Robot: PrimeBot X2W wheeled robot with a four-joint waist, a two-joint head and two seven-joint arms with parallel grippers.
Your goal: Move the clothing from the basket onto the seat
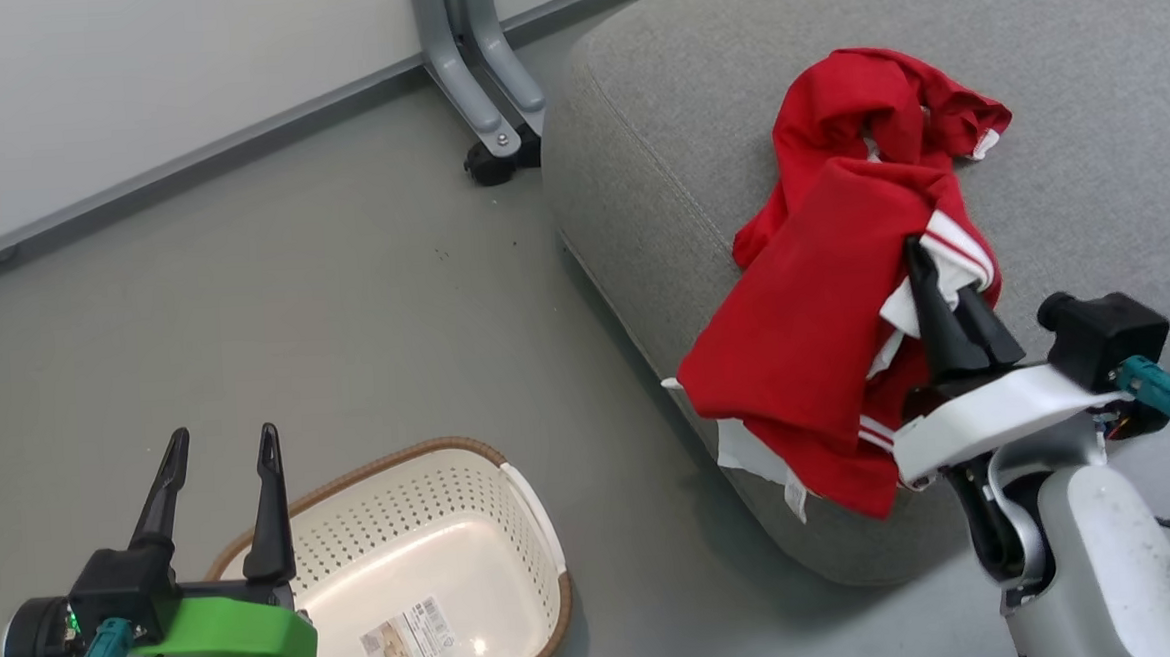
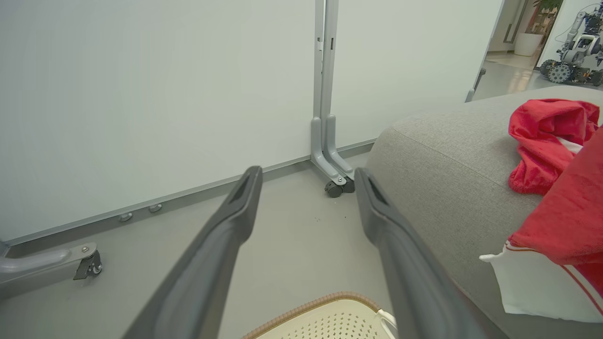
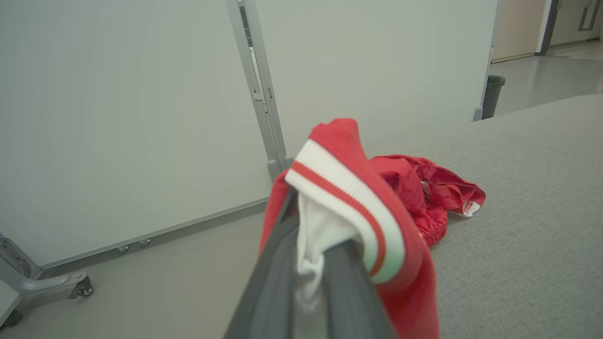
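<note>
- Grey floor (image 1: 294, 314) runs btw the basket (image 1: 372, 472) and the seat (image 1: 1083, 92). White partition wall (image 1: 131, 72) stands behind, w/ its grey caster foot (image 1: 490, 148) just beside the seat's far corner.
- Bg, left wrist view: another wheeled robot (image 2: 572, 47) well past the seat. Right wrist view: dark bin (image 3: 492, 96) at the partition's end.
- Basket sits on the floor near the seat's side, not touching it. Label sticker (image 1: 406, 633) shows on its floor.
- Left gripper (image 1: 224, 438) hovers over the basket's left rim, fingers pointing fwd toward the partition. Jaws spread wide, nothing btw them.
- Right gripper (image 1: 937, 270) is over the seat's edge, pale forearm (image 1: 1118, 561) coming up from lower right. Jaws closed on the held garment (image 1: 816, 346) at its striped cuff (image 3: 346, 188).
- Clothing: held garment drapes across the seat's rounded edge, w/ its white trim hanging down the side. Second garment (image 1: 864, 104) lies crumpled on the seat top, touching the first.
- Materials: seat is grey woven upholstery w/ rounded corners and a stitched seam. Garments are soft bright red fabric w/ white ribbed cuff and red stripe. Basket is cream perforated plastic w/ brown woven-look rim and a white handle.
</note>
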